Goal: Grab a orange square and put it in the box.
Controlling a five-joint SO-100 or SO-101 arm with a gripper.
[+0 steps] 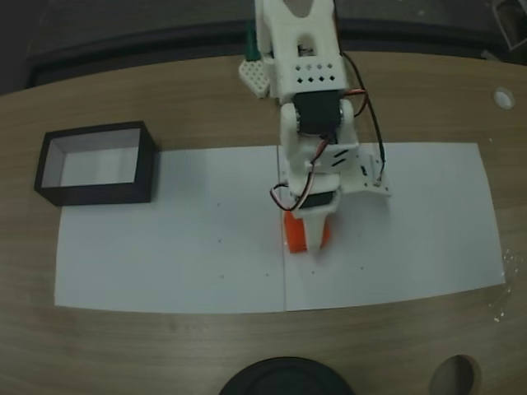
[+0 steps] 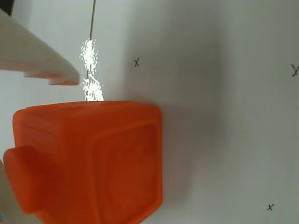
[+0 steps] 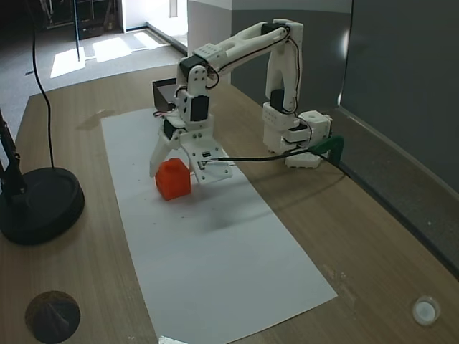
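Where the white paper (image 1: 181,247) covers the wooden desk (image 1: 123,346), the scene in a fixed view runs as follows from left to right. At the far left stands the box (image 1: 96,164), black outside and pale inside, open on top, with its near right corner on the paper's far left corner. Well apart from it, near the middle of the paper, the white arm (image 1: 309,107) reaches down from the far edge of the desk, and the orange cube (image 1: 298,233) lies right under its tip, partly hidden by it. In a fixed view from the side, the cube (image 3: 173,178) sits on the paper between the two white fingers of the pincer (image 3: 174,166), which are spread to either side of it (whether they touch it I cannot tell). The wrist view shows the cube (image 2: 93,158) large at the lower left, a round knob sticking out of its left face, one white finger (image 2: 32,56) above it with a gap between them, and small pen marks on the paper to the right.
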